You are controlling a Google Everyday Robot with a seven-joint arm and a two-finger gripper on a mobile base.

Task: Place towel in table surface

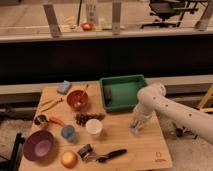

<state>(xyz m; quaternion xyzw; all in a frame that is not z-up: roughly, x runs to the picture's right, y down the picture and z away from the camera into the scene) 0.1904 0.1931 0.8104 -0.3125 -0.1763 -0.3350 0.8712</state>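
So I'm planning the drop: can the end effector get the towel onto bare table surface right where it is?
Probably yes: the end effector hangs over bare table surface with the towel; nothing sits beneath.

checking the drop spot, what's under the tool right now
The tool hangs low over the light bamboo-wood tabletop, right of the white cup. A small pale cloth shows at its tip; the wood beneath is hidden.

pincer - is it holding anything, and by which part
Cannot be told: the pincer is low over the table surface, with something pale at its tip.
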